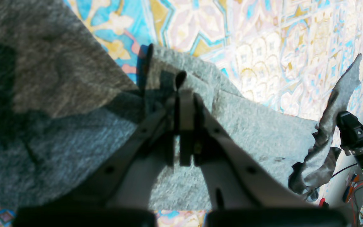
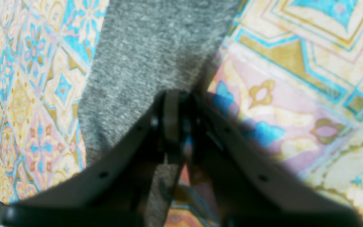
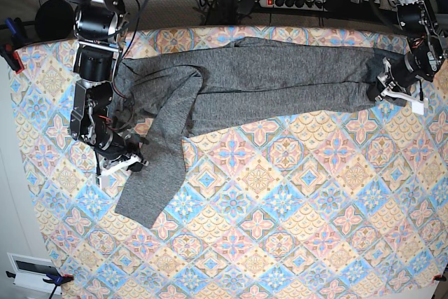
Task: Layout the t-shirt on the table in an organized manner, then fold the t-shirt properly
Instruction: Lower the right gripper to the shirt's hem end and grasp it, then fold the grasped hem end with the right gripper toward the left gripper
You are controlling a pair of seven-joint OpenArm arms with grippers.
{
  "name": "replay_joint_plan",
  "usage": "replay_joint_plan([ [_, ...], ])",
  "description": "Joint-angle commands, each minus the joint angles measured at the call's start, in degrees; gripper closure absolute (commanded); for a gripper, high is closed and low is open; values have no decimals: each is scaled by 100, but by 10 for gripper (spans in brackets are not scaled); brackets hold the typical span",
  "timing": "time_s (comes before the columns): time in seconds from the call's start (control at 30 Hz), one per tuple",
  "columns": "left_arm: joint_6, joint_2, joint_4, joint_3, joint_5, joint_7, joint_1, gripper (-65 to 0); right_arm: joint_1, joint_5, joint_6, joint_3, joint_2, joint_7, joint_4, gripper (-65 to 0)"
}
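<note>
In the base view two arms reach down onto the desk (image 3: 280, 243), one at each side of the frame. The right arm hangs along the left edge, its links stacked from the upper left corner downward, and its right claw (image 3: 129, 164) sits low against the edge of a sleeve of the t-shirt (image 3: 280, 75). The left arm comes in from the upper right corner, bent at the wrist, with the left claw (image 3: 387, 89) at the far right end of the garment. There is one t-shirt, dark heathered grey, stretched in a long band across the upper part of the desk from left to right; one long sleeve angles down from the upper left toward the lower left of the frame, ending flat on the patterned cloth. In the left wrist view the left claw (image 1: 186, 97) is pressed together, its jaws meeting on a raised fold of the t-shirt (image 1: 247, 126), which it pinches (the sleeve by the right claw shows at the right of that frame). In the right wrist view the right claw (image 2: 176, 97) shows its jaws drawn narrow at the right edge of the grey sleeve (image 2: 150, 56), over the desk (image 2: 295, 63); whether cloth is caught between them I cannot tell.
</note>
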Motion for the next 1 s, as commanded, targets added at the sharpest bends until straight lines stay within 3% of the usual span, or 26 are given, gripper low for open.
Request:
replay_joint_plan([
  [0.0, -29, -125, 81, -54, -83, -38, -42, 0, 47, -88, -2, -16, -9, -272, 25, -40],
  [0.1, -29, -125, 81, -54, -83, -38, -42, 0, 47, -79, -2, -16, -9, -272, 78, 0],
  [0.33, -29, -125, 81, -54, -83, -38, -42, 0, 11, -97, -2, -68, -9, -352, 895, 0],
  [0.57, -29, -125, 81, -54, -83, -38, -42, 0, 3, -105, -10, -692, -9, -413, 1994, 0],
  [0.97, -29, -125, 81, -54, -56, -38, -42, 0, -1527, -105, -28, -1044, -9, -422, 4175, 0],
])
